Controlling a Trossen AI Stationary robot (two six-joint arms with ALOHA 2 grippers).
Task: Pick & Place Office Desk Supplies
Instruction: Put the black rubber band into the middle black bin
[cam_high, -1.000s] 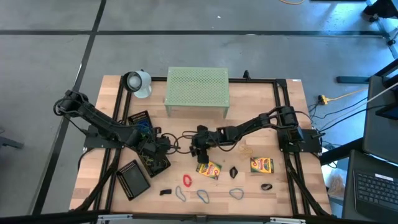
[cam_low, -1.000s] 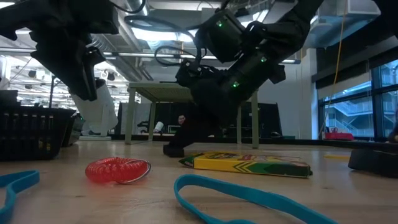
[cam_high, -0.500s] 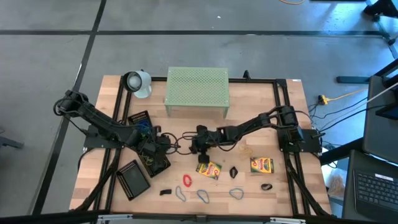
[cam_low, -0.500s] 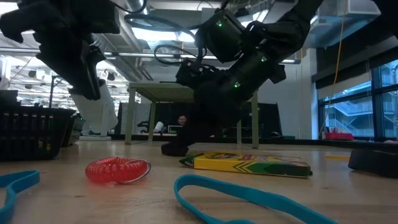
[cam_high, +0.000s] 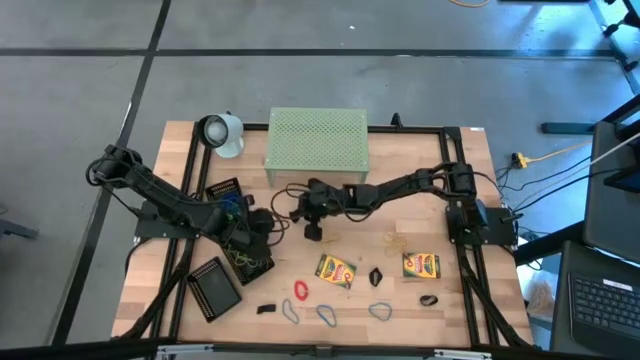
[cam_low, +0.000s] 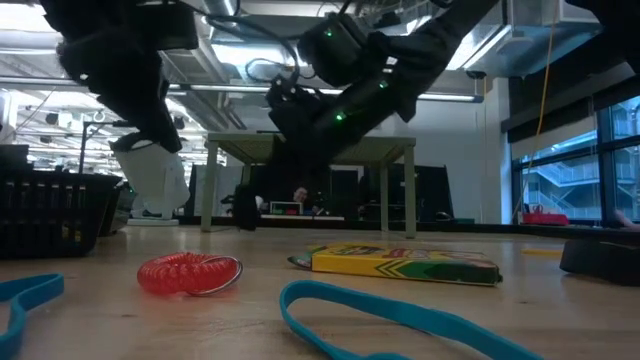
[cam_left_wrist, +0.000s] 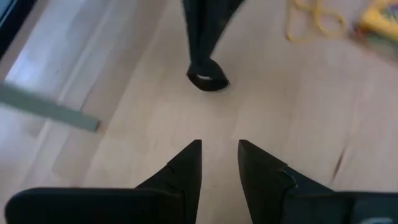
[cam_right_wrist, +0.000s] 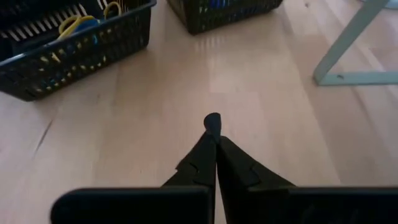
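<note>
While the right gripper (cam_high: 313, 231) hangs over the middle of the desk (cam_high: 400, 180) in the high view, it sits between the pale-green stand (cam_high: 317, 147) and the crayon box (cam_high: 336, 270), with the left gripper (cam_high: 262, 226) close by at the mesh trays (cam_high: 240, 240). Loose rubber bands (cam_high: 326, 315) lie along the near edge.

In the low view, a red coil (cam_low: 190, 273), a blue band (cam_low: 380, 320) and the crayon box (cam_low: 405, 262) rest on the desk.

In the left wrist view, that arm's jaws stand apart and empty above bare wood; a small black binder clip (cam_left_wrist: 208, 81) hangs in the other arm's tips.

In the right wrist view, the jaws are clamped together on the binder clip (cam_right_wrist: 212, 122), facing the trays (cam_right_wrist: 74, 50). This looks like the carry step; next, the clip needs moving over a tray before release.
</note>
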